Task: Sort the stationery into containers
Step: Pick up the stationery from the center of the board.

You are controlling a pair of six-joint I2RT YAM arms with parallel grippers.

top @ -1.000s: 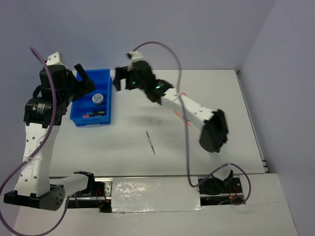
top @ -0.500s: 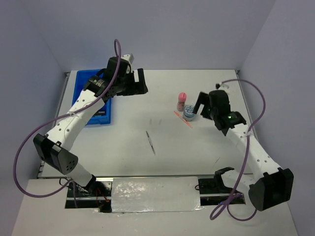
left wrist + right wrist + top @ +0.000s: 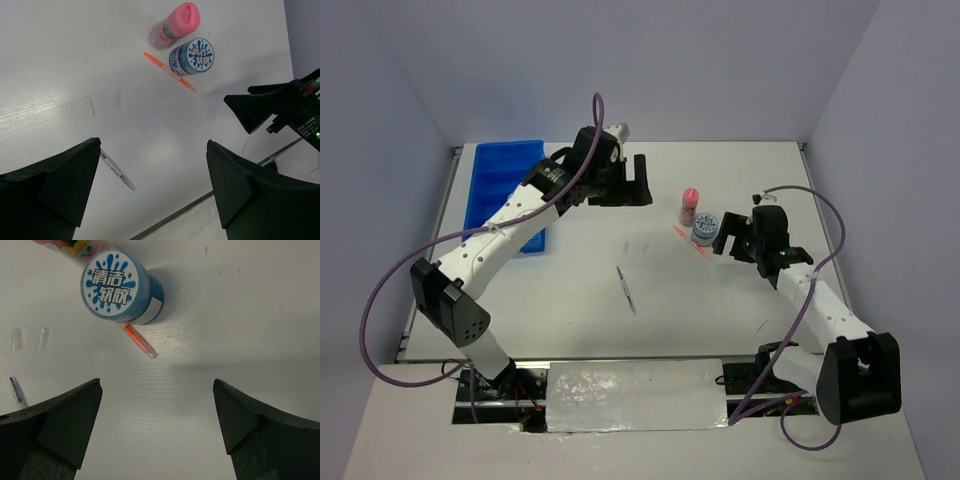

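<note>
Top view: blue tray (image 3: 492, 185) upper left; left gripper (image 3: 630, 182) right of it, fingers spread, empty; pink-capped tube (image 3: 689, 206), disc (image 3: 704, 229) and orange stick (image 3: 693, 245) right of centre, near the right gripper (image 3: 724, 236). Left wrist: grey stick (image 3: 118, 171) lower left. Right wrist: fingers spread, empty; disc upper left.

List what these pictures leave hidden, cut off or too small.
- Blue tray, top view: the left arm covers its near right part; contents too small to tell.
- Pink-capped tube, right wrist view: cut by the top edge.
- Grey stick, left wrist view: one end behind a finger of the left gripper.
- Orange stick, right wrist view: far end hidden by the blue-white disc.
</note>
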